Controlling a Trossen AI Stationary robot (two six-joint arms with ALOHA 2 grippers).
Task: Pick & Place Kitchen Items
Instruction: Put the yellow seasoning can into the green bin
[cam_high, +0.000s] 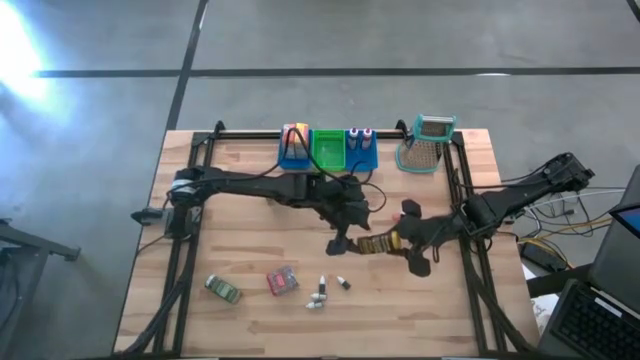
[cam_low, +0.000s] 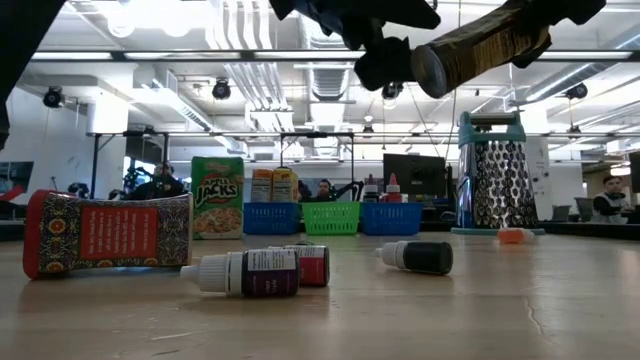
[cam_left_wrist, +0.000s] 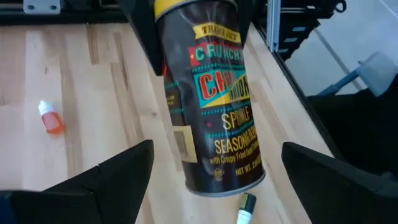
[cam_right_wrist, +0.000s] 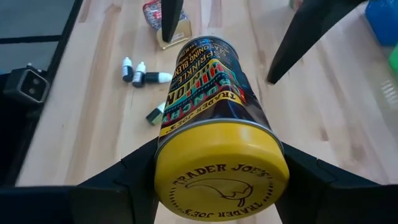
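My right claw (cam_right_wrist: 217, 180) grips the seasoning can (cam_right_wrist: 214, 124) by its yellow lid end, aloft over the worktop (cam_high: 250, 230) centre. My left claw (cam_left_wrist: 211, 171) gapes empty around its far end. Rigid, slick, probably light; I'd clamp mid-barrel.

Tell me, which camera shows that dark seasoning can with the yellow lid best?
The left wrist view: the can fills the picture, label readable. The right wrist view shows mainly its lid, the low view its bottom end, and the high view only a small dark shape.

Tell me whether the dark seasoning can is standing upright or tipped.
Tipped, lifted off the table: the seasoning can lies nearly level in the right gripper, lid end clamped; the left gripper straddles it, open.
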